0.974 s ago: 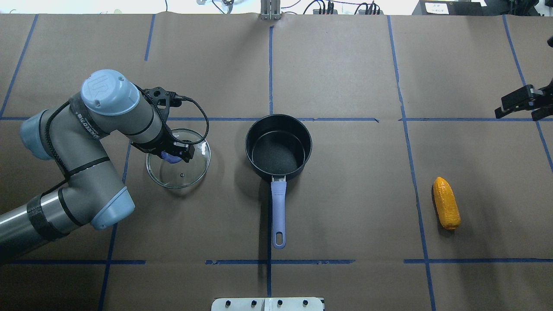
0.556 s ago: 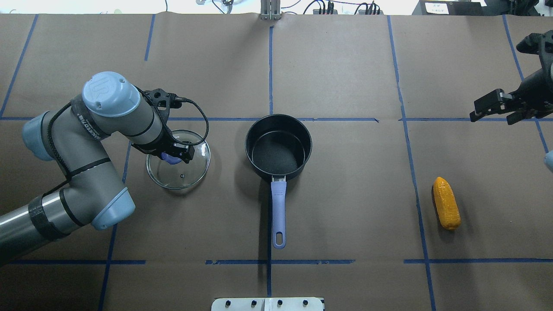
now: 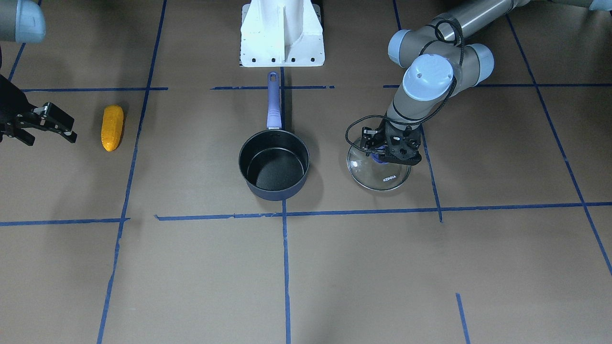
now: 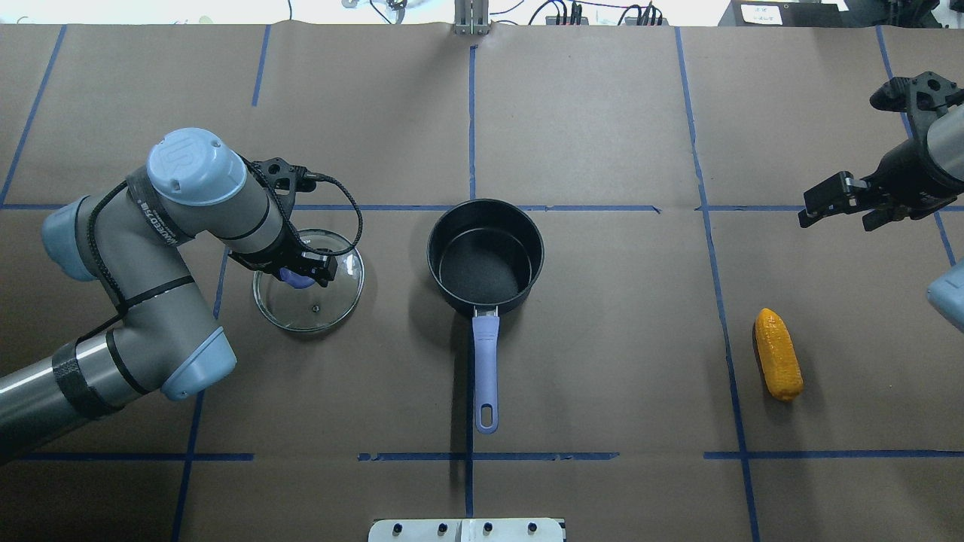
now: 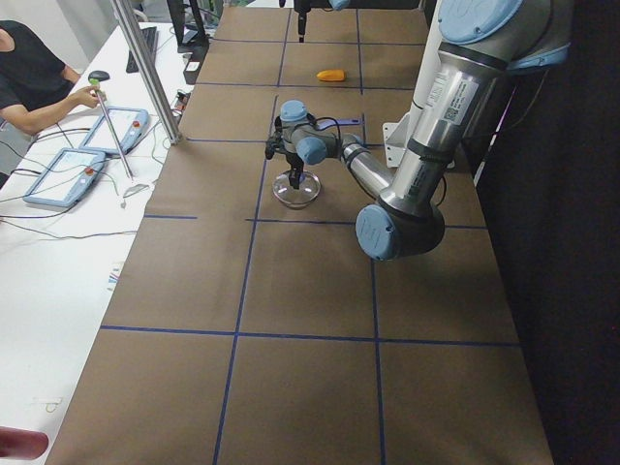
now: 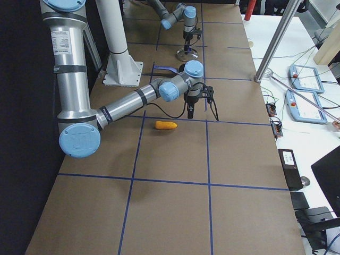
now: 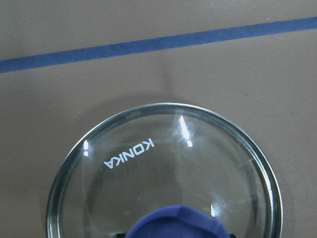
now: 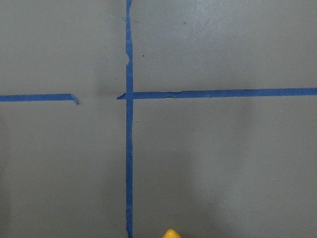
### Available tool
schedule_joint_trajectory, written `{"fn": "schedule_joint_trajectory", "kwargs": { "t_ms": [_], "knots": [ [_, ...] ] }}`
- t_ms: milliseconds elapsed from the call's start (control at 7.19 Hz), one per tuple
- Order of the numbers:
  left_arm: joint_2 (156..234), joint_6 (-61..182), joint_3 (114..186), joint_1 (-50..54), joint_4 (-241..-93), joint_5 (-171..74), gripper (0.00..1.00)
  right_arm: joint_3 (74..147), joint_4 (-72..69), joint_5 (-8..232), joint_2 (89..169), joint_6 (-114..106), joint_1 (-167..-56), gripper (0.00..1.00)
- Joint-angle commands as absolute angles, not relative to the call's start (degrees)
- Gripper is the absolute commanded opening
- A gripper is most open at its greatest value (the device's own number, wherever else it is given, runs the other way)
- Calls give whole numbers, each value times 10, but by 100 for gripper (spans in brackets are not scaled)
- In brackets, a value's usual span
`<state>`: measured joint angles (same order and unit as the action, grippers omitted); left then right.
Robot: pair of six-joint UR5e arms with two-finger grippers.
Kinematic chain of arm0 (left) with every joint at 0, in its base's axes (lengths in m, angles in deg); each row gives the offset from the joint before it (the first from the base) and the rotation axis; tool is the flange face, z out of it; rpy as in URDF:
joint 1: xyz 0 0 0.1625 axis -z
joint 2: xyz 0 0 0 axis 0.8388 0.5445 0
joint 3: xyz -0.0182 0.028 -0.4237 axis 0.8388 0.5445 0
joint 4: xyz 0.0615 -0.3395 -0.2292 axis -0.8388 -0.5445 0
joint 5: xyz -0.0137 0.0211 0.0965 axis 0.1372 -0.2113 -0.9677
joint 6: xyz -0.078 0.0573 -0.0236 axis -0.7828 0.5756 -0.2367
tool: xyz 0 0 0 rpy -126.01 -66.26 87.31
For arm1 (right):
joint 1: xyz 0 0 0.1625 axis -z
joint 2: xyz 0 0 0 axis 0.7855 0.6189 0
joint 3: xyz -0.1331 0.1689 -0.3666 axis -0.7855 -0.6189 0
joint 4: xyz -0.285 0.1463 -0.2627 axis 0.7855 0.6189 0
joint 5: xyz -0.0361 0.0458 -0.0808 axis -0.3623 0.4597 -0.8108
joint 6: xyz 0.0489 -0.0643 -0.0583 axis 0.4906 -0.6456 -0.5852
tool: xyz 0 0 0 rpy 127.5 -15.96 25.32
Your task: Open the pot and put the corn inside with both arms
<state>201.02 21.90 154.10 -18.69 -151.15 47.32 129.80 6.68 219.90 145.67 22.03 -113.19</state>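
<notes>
The dark navy pot point(image 4: 486, 260) stands open and empty mid-table, its purple-blue handle point(image 4: 486, 361) pointing at the robot; it also shows in the front view point(image 3: 274, 165). The glass KONKA lid point(image 4: 324, 301) lies on the table to its left. My left gripper point(image 4: 303, 269) is shut on the lid's blue knob point(image 7: 178, 223). The yellow-orange corn point(image 4: 778, 354) lies flat at the right, and shows in the front view point(image 3: 112, 127). My right gripper point(image 4: 834, 220) is open and empty, above the table, beyond the corn; only the corn's tip point(image 8: 170, 233) shows in its wrist view.
Brown paper with blue tape lines point(image 4: 708, 226) covers the table. The white robot base point(image 3: 282, 33) stands at the near edge behind the pot handle. An operator and control tablets point(image 5: 87, 160) are on the white side table beyond the far edge.
My right arm has come further into view, its open gripper moving left towards the corn's area. My left gripper has hardly moved, nor has the lid.
</notes>
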Motion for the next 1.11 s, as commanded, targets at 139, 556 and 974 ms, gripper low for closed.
{"fn": "schedule_joint_trajectory", "kwargs": {
  "t_ms": [139,556,974],
  "knots": [
    [2010,220,1541,-187,-1512,478,74,1298,67,2199,1458,220,-1122,100],
    [2006,221,1549,-186,-1512,500,92,1297,68,2173,1464,225,-1084,100],
    [2005,216,1591,-161,-1503,531,100,1297,67,2122,1464,279,-1022,100]
  ]
}}
